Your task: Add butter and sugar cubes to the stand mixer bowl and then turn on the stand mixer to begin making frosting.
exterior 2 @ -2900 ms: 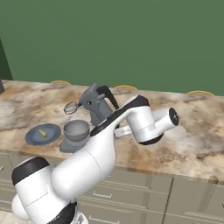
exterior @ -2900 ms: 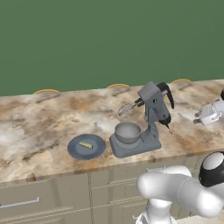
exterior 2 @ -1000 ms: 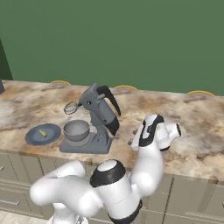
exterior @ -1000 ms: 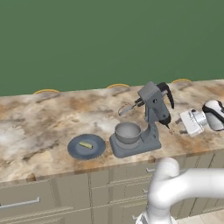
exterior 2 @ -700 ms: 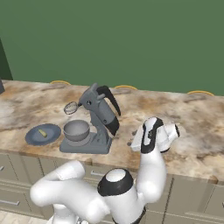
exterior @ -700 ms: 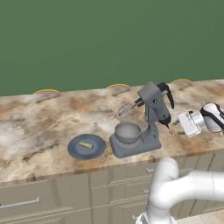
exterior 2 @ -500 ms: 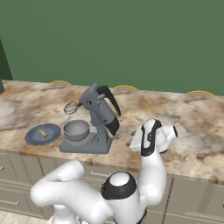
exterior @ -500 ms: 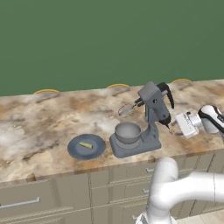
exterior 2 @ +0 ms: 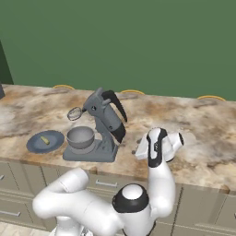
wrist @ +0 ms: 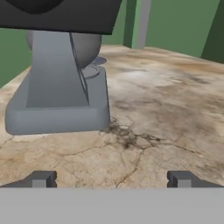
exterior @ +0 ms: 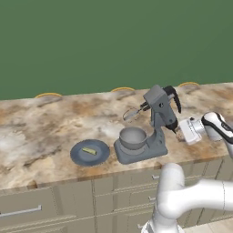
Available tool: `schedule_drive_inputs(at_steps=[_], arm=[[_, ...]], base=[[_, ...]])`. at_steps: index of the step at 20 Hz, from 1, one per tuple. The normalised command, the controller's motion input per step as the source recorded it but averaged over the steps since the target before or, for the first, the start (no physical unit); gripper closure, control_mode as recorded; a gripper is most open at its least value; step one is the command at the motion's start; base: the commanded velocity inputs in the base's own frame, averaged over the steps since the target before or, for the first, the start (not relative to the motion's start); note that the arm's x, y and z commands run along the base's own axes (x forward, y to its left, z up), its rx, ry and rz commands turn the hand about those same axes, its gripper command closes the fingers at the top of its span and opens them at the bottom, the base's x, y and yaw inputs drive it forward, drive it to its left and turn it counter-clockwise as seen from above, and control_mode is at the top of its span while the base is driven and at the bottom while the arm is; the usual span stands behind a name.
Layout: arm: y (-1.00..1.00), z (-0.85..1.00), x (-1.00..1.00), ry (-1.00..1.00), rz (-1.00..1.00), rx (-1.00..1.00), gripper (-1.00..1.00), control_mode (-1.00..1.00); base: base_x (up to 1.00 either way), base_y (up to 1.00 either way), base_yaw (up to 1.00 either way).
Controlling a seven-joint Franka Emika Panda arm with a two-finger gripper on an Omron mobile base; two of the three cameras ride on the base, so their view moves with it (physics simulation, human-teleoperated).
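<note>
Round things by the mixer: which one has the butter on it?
The flat blue-grey plate, with the butter on it; the deep metal stand mixer bowl on the mixer's base looks empty.

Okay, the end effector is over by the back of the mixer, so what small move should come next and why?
Probably swing the end effector across toward the plate. The butter lies there untouched and the bowl looks empty. The open fingers hold nothing and sit low behind the mixer, on the far side from the plate.

Surfaces you're looking at

Your counter point(exterior: 41, 123) is veined, polished-looking stone; the stand mixer point(exterior: 157, 123) is matt dark grey, its stand mixer bowl point(exterior: 132, 138) dull silvery metal.
</note>
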Motion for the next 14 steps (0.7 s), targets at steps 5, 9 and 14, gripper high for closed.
schedule_drive_inputs(at_steps=[5, 9, 14], arm=[[0.0, -0.22, 0.16, 0.0, 0.0, 0.0, -1.0, -1.0], [0.0, -0.21, 0.17, 0.0, 0.0, 0.0, -1.0, -1.0], [0.0, -0.16, 0.18, 0.0, 0.0, 0.0, -1.0, -1.0]], base=[[0.0, 0.0, 0.0], [0.0, 0.0, 0.0], [0.0, 0.0, 0.0]])
